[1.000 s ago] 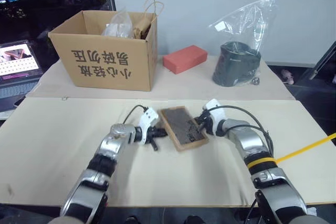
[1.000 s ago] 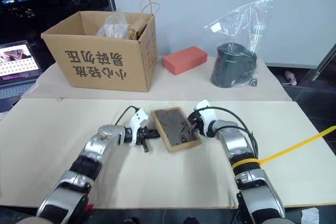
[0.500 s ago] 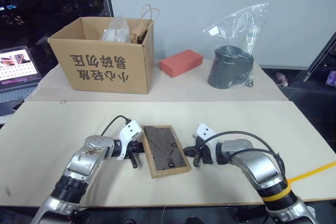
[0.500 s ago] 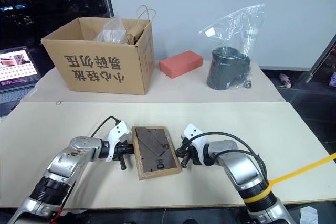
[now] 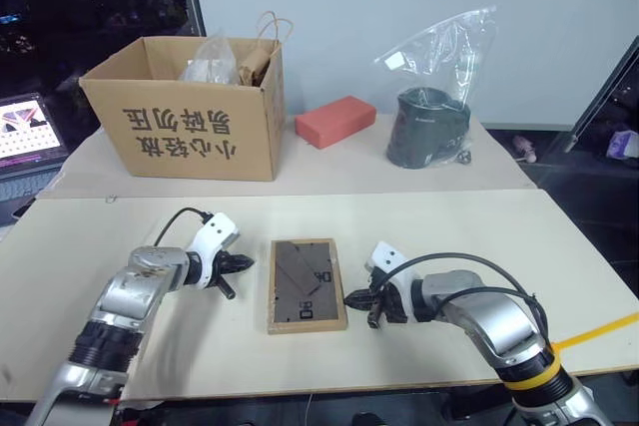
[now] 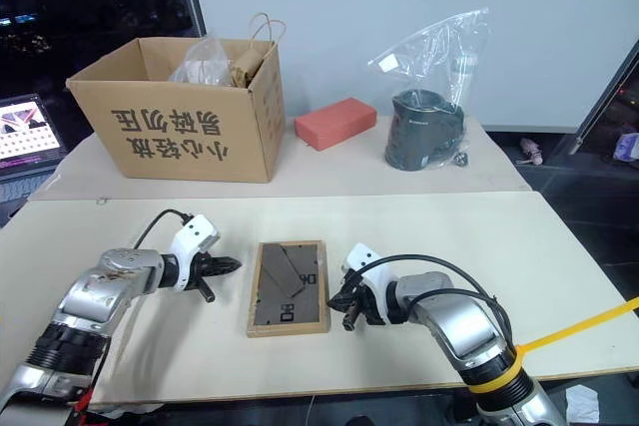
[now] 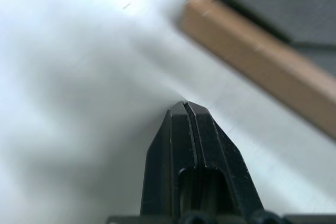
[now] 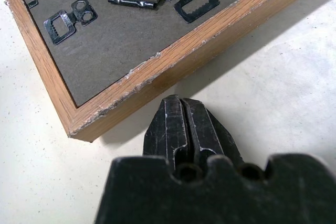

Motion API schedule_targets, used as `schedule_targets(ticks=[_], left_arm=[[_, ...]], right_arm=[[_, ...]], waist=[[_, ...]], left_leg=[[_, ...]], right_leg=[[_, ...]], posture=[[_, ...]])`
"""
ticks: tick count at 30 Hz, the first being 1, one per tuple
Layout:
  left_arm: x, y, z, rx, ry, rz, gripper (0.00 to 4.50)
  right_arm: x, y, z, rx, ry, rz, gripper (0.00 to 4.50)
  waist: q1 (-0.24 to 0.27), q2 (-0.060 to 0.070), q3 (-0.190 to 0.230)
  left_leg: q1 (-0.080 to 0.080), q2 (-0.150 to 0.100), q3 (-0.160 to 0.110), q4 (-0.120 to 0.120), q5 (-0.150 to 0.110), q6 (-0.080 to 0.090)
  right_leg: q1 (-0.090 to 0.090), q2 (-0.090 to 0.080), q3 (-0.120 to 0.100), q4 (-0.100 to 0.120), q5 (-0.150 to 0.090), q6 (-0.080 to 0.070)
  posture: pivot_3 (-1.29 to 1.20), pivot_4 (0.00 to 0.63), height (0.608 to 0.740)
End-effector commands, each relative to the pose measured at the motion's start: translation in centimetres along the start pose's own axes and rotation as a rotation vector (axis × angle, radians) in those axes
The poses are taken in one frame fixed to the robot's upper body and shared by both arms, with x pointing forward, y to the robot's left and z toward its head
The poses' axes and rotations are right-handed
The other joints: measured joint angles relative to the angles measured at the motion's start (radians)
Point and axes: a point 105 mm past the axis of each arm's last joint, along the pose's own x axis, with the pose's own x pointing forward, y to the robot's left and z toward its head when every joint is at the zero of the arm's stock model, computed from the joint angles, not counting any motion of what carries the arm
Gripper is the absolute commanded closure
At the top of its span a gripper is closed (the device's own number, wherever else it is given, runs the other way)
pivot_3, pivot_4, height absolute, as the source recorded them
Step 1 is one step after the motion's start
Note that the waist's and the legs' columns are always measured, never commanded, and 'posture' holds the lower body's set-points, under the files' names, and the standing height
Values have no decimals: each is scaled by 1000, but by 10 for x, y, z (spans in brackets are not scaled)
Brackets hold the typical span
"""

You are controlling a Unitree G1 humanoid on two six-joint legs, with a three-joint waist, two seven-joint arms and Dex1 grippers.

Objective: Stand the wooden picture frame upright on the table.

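Note:
The wooden picture frame lies flat on the table, dark grey back up, its stand flap and metal clips showing. My left gripper is shut and empty, a short way off the frame's left edge. At the frame's right side, near its lower corner, my right gripper is shut on nothing. Its fingertips point at the wood rim with a small gap between them and it.
A cardboard box with bags in it stands at the back left. A red block and a dark pot inside a clear plastic bag sit at the back. A laptop is at the far left.
The frame went from tilted between the grippers to lying flat and squared. My left gripper drew away from it to the left, and my right gripper pulled back toward me.

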Motion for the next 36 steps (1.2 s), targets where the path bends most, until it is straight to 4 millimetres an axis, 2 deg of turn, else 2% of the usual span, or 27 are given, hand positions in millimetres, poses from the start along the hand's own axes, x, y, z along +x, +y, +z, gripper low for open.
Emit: schedule_targets(ticks=[1, 2, 4, 6, 8, 10, 11, 14, 18, 22, 24, 29, 34, 36], left_arm=[[-14, -6, -20, -197, 11, -11, 4459], [-19, -16, -8, -230, -88, -67, 4459], [-38, -23, 19, -315, -299, -68, 4459], [-54, -21, 23, -430, -346, -30, 4459], [-72, -34, 28, -630, -385, -214, 4459], [-81, -45, 28, -772, -400, -395, 3958], [-82, -47, 26, -803, -392, -421, 3838], [-77, -58, 20, -787, -315, -412, 2820], [-62, -79, 18, -824, -238, -497, 1388], [-41, -98, 0, -858, -55, -500, 35], [-28, -105, -4, -896, -8, -498, 35], [-10, -114, -14, -937, 99, -456, 35], [7, -126, 6, -1083, 41, -508, 35], [7, -131, 11, -1044, 45, -507, 35]], right_arm=[[-9, -12, -6, 33, 17, -18, 4500], [-14, -17, -4, 36, 7, -25, 4500], [-27, -31, -2, 43, -13, -54, 4500], [-36, -40, 0, 39, -27, -71, 4500], [-42, -44, 5, 45, -56, -60, 4500], [-45, -45, 6, 55, -75, -45, 4500], [-45, -46, 5, 60, -73, -40, 4500], [-40, -42, -2, 66, -57, -4, 4500], [-33, -41, -4, 58, -59, 2, 4500], [-29, -39, -5, 59, -62, 9, 4500], [-27, -35, -7, 70, -69, 16, 4500], [-17, -22, -6, 79, -101, 61, 4500], [-3, -4, -4, 85, -120, 89, 4500], [-3, -3, -4, 86, -119, 82, 4500]], waist=[[1, 0, 0], [2, 0, 0], [8, 0, 2], [21, -5, 6], [34, -10, 9], [36, -10, 9], [34, -10, 9], [32, -9, 9], [34, -10, 10], [34, -9, 10], [34, -9, 10], [38, -8, 8], [59, -2, 4], [67, -2, 4]], left_leg=[[0, 0, 0, 0, 0, 0], [-1, 0, 0, 0, 0, 0], [-3, 0, 0, 0, -1, 0], [-8, 0, 0, 2, -1, 0], [-12, 0, -4, 4, 0, 1], [-14, 0, -5, 5, 0, 1], [-15, 0, -5, 5, 0, 1], [-15, 0, -5, 3, 0, 1], [-15, 0, -5, 2, -1, 0], [-15, 0, -6, 3, 0, 0], [-15, 0, -6, 3, 0, 0], [-13, -1, -6, 3, 0, 0], [-11, -1, -5, 4, -1, 0], [-11, -1, -5, 4, 0, 0]], right_leg=[[0, 0, 0, 0, 0, 0], [0, 0, 0, 0, -1, 0], [-1, 0, 0, -1, -1, 0], [-3, -1, -1, -1, -1, 1], [-5, -1, -6, -1, 0, 1], [-7, -1, -8, -1, 0, 1], [-7, -1, -8, -2, 0, 1], [-6, -2, -8, -3, -1, 1], [-7, -2, -8, -3, -1, 1], [-6, -2, -8, -3, 0, 1], [-6, -2, -9, -3, 0, 1], [-4, -2, -9, -4, 0, 1], [-2, -3, -9, -5, 0, 1], [-2, -3, -8, -6, 0, 1]], posture=[[0, 150, 716], [0, 150, 716], [0, 150, 716], [0, 150, 716], [0, 150, 716], [0, 150, 716], [0, 150, 716], [0, 150, 716], [0, 150, 716], [0, 150, 716], [0, 150, 716], [0, 150, 716], [0, 150, 716], [0, 150, 716]])
